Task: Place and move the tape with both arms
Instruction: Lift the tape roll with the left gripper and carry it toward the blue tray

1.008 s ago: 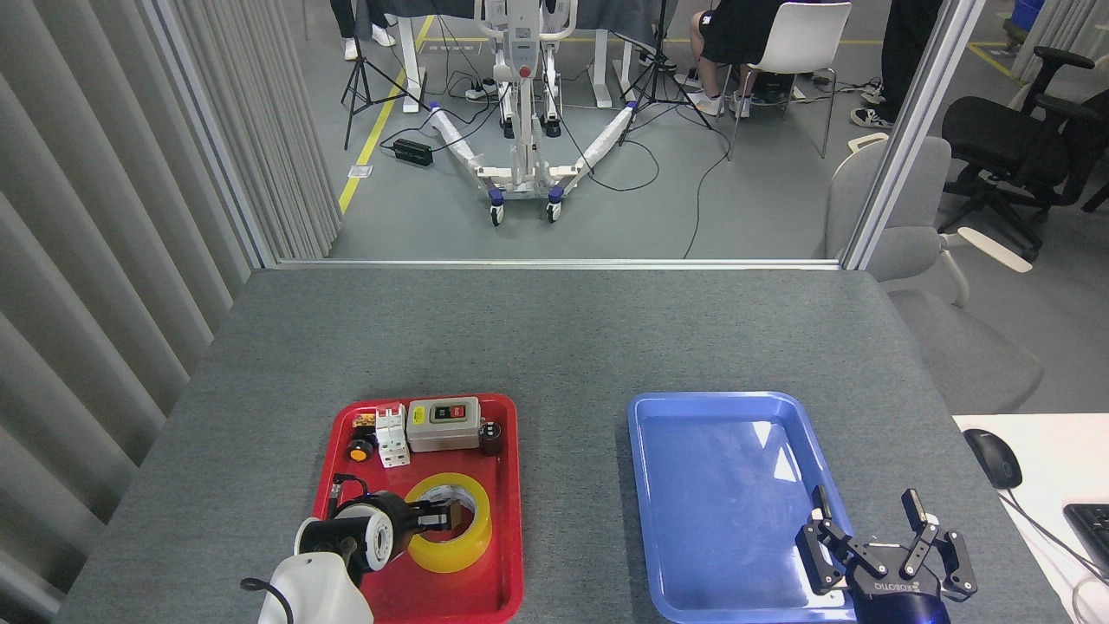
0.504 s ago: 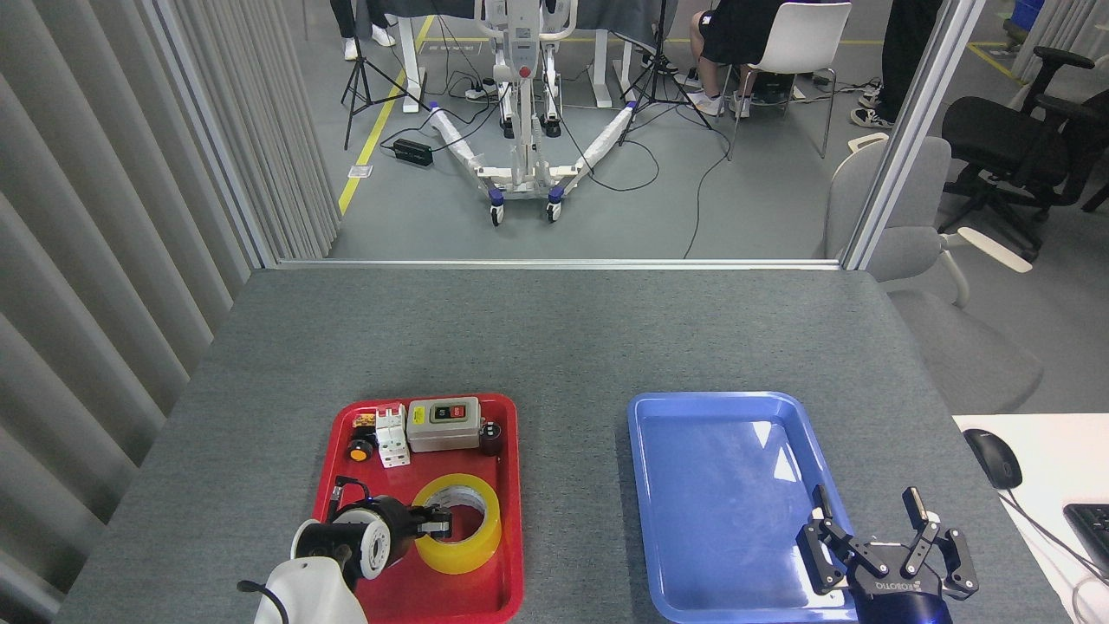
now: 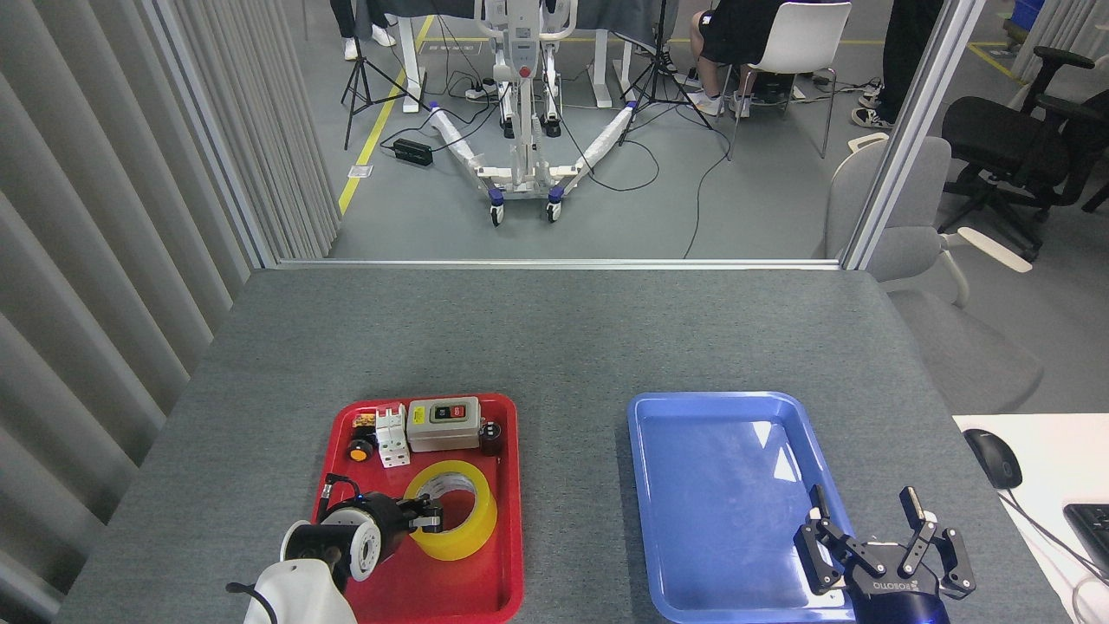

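The tape [image 3: 469,530], a yellow translucent roll with a white core, sits in the near half of the red tray [image 3: 433,591]. My left gripper [image 3: 426,520] comes in from the lower left and is shut on the roll's left wall, with one finger inside the core. The roll looks slightly raised and tilted. My right gripper [image 3: 866,513] stands open over the near right corner of the blue tray [image 3: 719,485], with nothing between its fingers.
At the back of the red tray lie a grey switch box [image 3: 444,425], a white breaker [image 3: 392,436], an orange-capped button [image 3: 359,450] and a small dark cylinder [image 3: 491,438]. A mouse [image 3: 993,458] and keyboard [image 3: 1093,520] sit on a white desk at the right.
My left gripper has barely moved, and the tape has shifted only a little. The right gripper has barely moved.
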Robot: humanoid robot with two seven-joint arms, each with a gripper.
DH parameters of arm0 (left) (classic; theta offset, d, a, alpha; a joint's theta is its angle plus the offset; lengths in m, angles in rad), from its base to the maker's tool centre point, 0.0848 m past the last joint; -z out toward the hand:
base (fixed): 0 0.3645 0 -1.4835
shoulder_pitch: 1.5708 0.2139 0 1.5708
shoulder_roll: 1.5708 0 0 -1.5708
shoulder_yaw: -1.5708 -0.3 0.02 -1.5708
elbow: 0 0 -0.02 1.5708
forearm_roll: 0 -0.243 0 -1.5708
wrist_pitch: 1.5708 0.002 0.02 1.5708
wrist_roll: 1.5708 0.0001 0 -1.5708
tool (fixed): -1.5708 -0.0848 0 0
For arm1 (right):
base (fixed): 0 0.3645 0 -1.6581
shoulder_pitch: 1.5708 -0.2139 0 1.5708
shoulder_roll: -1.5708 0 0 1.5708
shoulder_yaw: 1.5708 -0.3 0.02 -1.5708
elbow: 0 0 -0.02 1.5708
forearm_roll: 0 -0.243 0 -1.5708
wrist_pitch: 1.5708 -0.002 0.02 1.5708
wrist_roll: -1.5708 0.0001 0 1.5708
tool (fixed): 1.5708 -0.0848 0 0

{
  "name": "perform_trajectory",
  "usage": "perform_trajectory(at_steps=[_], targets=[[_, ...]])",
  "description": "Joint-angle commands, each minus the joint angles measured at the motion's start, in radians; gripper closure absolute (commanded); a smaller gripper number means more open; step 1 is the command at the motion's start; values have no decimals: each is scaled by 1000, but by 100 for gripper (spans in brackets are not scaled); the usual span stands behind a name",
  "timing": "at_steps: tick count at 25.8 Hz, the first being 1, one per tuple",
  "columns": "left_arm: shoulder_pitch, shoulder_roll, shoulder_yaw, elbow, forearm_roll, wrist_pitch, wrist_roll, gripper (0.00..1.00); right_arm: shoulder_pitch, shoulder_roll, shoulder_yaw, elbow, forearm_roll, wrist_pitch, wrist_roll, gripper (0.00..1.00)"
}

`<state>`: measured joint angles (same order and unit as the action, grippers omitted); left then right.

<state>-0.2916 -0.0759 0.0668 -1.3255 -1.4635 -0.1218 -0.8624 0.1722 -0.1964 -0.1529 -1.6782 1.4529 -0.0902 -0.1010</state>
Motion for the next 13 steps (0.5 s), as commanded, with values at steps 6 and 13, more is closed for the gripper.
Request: perform_trajectory(at_steps=[6,13], targets=[[74,16,90,-144,654,154,20,100,0,9,0,0,1,1,1,0],[190,137,-39,-218,1422,-125,-199,100,-2,-5,0,0,1,-5,0,0]])
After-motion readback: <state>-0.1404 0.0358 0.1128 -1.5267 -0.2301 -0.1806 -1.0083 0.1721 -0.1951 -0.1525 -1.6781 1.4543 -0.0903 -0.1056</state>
